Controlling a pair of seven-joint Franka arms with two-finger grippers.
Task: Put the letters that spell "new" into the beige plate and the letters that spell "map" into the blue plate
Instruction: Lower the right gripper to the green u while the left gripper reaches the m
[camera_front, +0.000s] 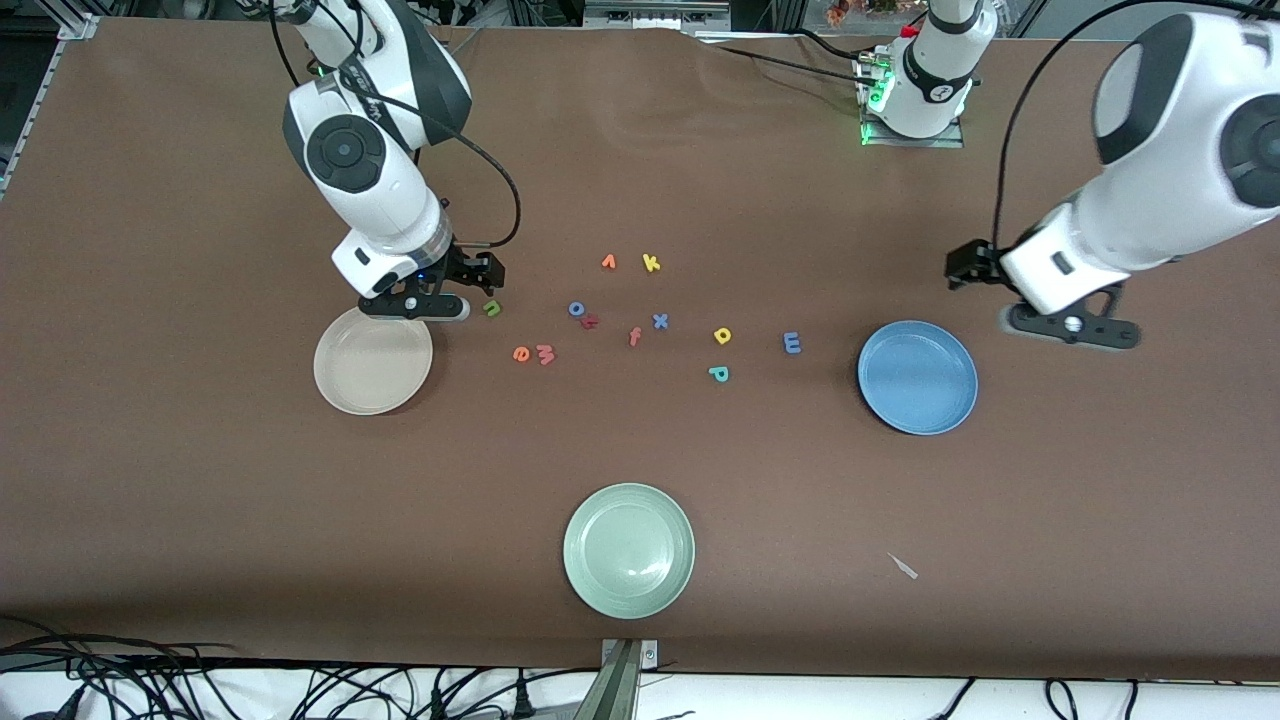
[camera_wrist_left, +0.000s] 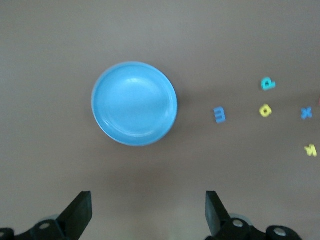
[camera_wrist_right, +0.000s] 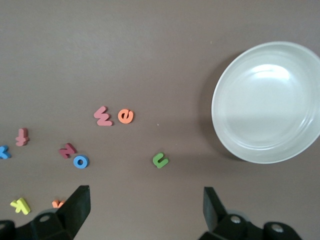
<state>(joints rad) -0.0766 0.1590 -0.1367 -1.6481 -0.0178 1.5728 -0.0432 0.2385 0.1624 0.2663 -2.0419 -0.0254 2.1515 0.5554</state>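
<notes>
Green n lies flat on the table, just beside the right gripper toward the letter cluster, and near the beige plate. Orange e and pinkish-red w sit touching or nearly so, nearer the front camera than the n. Both plates are empty; no letter is placed yet.

Blue m is the letter closest to the blue plate; yellow a and teal p lie toward the table's middle from it, the p nearer the front camera.

The right gripper hangs over the beige plate's rim farthest from the front camera, fingers spread wide and holding nothing. In the right wrist view the n lies between the two fingers' lines, just ahead of them, so a short advance and descent would likely bracket it. The right arm is plainly the nearer one for n, e, w.

The left gripper is moving beside the blue plate, fingers likewise spread and empty, the m well ahead of them.

Distractors: blue o, dark red letter, orange f, blue x, yellow k, pale green plate.
</notes>
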